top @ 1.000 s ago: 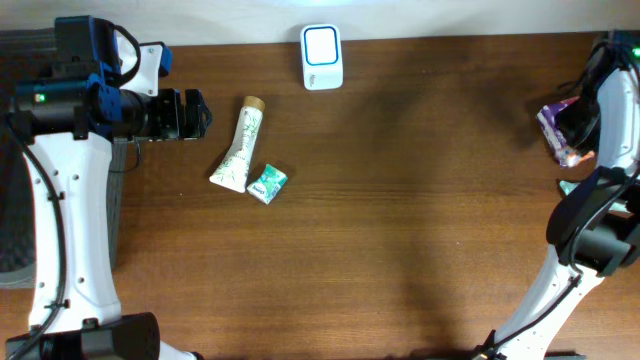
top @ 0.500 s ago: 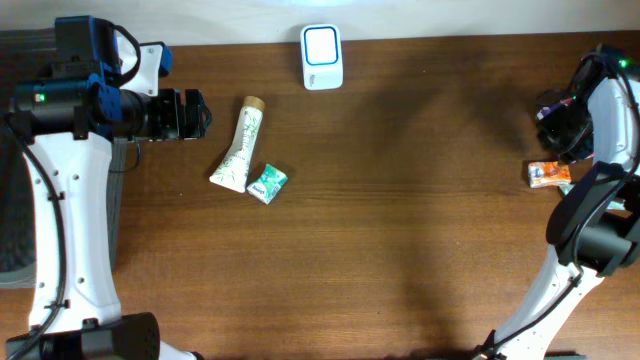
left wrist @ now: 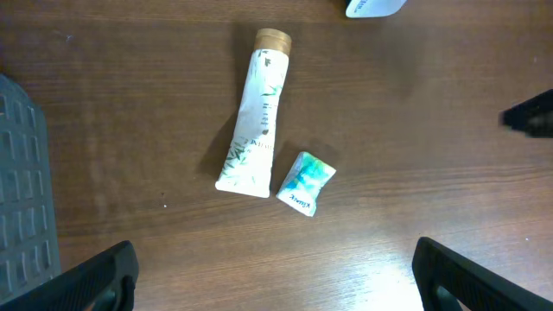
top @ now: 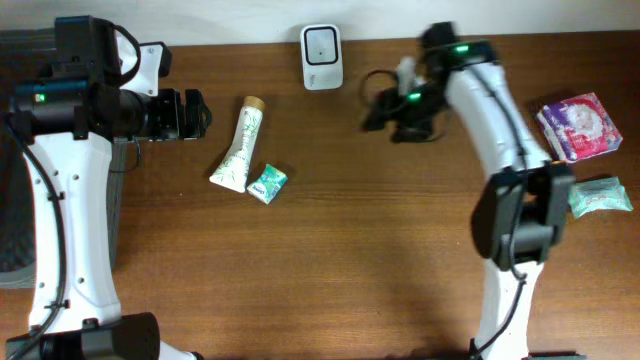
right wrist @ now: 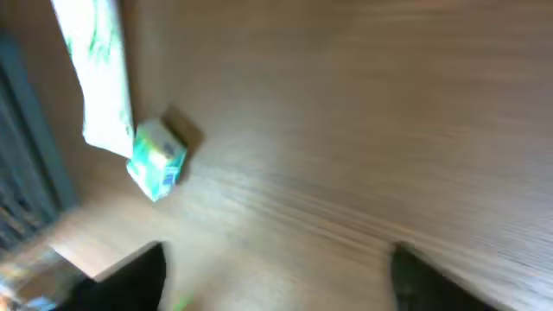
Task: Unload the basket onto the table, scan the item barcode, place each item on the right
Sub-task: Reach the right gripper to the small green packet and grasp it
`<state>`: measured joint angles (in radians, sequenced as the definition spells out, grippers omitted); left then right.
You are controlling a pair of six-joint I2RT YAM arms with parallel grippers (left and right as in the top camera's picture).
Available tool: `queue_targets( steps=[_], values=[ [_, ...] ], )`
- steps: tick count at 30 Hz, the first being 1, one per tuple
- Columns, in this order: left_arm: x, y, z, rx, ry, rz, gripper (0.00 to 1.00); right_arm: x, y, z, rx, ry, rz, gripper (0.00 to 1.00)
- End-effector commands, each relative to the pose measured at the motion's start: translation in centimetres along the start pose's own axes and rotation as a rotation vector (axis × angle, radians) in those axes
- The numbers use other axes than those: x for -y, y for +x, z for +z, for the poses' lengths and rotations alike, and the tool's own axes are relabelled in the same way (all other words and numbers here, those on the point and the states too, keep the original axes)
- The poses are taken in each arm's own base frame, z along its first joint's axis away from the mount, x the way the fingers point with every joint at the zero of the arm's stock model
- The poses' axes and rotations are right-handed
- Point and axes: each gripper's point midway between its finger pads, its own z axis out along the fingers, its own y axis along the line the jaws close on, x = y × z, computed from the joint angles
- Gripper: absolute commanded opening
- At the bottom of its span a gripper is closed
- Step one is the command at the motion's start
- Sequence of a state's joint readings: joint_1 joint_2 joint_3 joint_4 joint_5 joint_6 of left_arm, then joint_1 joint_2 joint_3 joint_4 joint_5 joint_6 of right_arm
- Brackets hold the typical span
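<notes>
The left end effector [top: 203,113] is held above the left end of the bench [top: 400,260], pointing toward the middle. In the left wrist view its two fingers [left wrist: 95,281] are seen at the lower corners, spread as wide as they go, with only bare wood between them; nothing is gripped.

The right arm is stretched across the bench, and the right end effector [top: 375,112] is placed just right of the scanner [top: 321,43], which is set at the far edge. In the right wrist view, which is blurred, its fingers [right wrist: 130,276] are seen well apart with bare bench between them, so it is parted and nothing is carried.

A white tube [top: 240,145] with a tan cap is laid flat on the left half of the bench, cap toward the far edge, between the two end effectors. A small green packet [top: 267,183] is laid just beside the tube's lower end; whether the two touch cannot be told. No barcode can be made out on either.

Near the right edge a pink pack [top: 580,127] is laid flat, and a pale green pack [top: 600,197] is laid near it, closer to the front. A grey basket [left wrist: 22,207] is seen off the bench's left end.
</notes>
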<state>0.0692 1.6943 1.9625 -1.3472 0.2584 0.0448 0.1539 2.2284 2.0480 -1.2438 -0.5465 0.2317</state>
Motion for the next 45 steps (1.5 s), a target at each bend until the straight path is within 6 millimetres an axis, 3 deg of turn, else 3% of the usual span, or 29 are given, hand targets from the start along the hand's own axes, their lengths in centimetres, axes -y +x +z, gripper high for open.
queue_targets(
  steps=[1,3,7,12,20,23,27,30,34,37,39,41,43,45],
  values=[
    [0.2,-0.1,0.0,0.002,0.011,0.002,0.99,-5.1,1.1,4.1,-0.015,0.020,-0.175,0.87],
    [0.2,-0.1,0.0,0.002,0.011,0.002,0.99,-8.5,1.5,6.4,0.003,-0.006,-0.274,0.87],
    [0.2,-0.1,0.0,0.002,0.011,0.002,0.99,-13.1,1.8,10.2,0.065,-0.014,-0.432,0.88],
    [0.2,-0.1,0.0,0.002,0.011,0.002,0.99,-15.7,2.5,13.8,0.086,-0.031,-0.519,0.85],
    [0.2,-0.1,0.0,0.002,0.011,0.002,0.99,-12.9,3.3,18.3,0.006,0.011,-0.488,0.58],
    [0.2,-0.1,0.0,0.002,0.011,0.002,0.99,-11.8,3.8,18.6,-0.025,0.043,-0.468,0.28],
    [0.2,-0.1,0.0,0.002,0.011,0.002,0.99,-9.5,4.4,17.3,-0.087,0.085,-0.397,0.04],
    [0.2,-0.1,0.0,0.002,0.011,0.002,0.99,-6.4,4.6,13.7,-0.140,0.135,-0.236,0.04],
    [0.2,-0.1,0.0,0.002,0.011,0.002,0.99,-4.3,5.2,9.2,-0.176,0.163,-0.109,0.04],
    [0.2,-0.1,0.0,0.002,0.011,0.002,0.99,-4.9,4.8,8.3,-0.151,0.146,-0.143,0.04],
    [0.2,-0.1,0.0,0.002,0.011,0.002,0.99,-7.1,3.9,8.9,-0.114,0.050,-0.231,0.22],
    [0.2,-0.1,0.0,0.002,0.011,0.002,0.99,-9.4,2.9,9.5,-0.058,-0.022,-0.290,0.48],
    [0.2,-0.1,0.0,0.002,0.011,0.002,0.99,-11.3,1.6,10.0,0.013,-0.059,-0.356,0.62],
    [0.2,-0.1,0.0,0.002,0.011,0.002,0.99,-12.4,0.8,10.6,0.055,-0.082,-0.398,0.65]
  ],
)
